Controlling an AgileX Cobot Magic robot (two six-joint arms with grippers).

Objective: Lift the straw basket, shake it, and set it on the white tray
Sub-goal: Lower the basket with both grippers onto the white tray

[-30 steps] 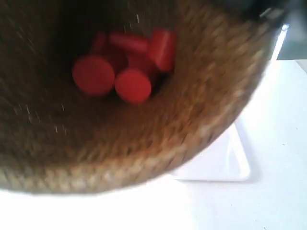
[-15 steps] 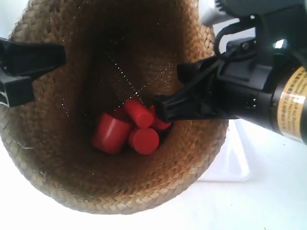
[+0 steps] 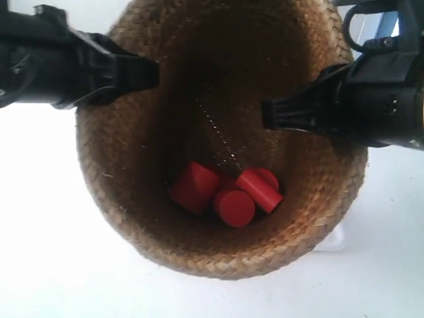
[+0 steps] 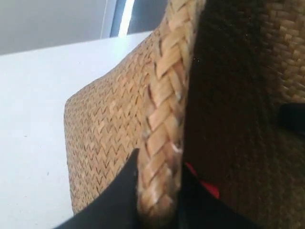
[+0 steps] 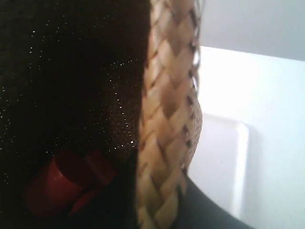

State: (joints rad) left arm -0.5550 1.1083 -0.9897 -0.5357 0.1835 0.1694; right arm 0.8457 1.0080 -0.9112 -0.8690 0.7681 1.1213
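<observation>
The straw basket (image 3: 218,258) hangs in the air close to the exterior camera, its dark mouth turned toward it and tilted. Both grippers pinch its braided rim on opposite sides. The gripper (image 3: 149,73) of the arm at the exterior view's left holds one side, the gripper (image 3: 271,114) of the arm at the exterior view's right the other. My left gripper (image 4: 159,176) is shut on the rim of the basket (image 4: 105,129). My right gripper (image 5: 159,183) is shut on the rim of the basket (image 5: 169,95). The white tray (image 5: 224,162) lies below, only a corner (image 3: 334,240) showing past the basket.
Several red cylinders (image 3: 233,207) lie loose in the bottom of the basket, also seen as red cylinders (image 5: 52,186) and a red sliver (image 4: 205,183) in the wrist views. A white tabletop (image 3: 46,252) spreads under everything.
The basket has swung from a blurred close-up back and to the right. The red cylinders have rolled across its bottom. Both grippers kept their hold on the rim.
</observation>
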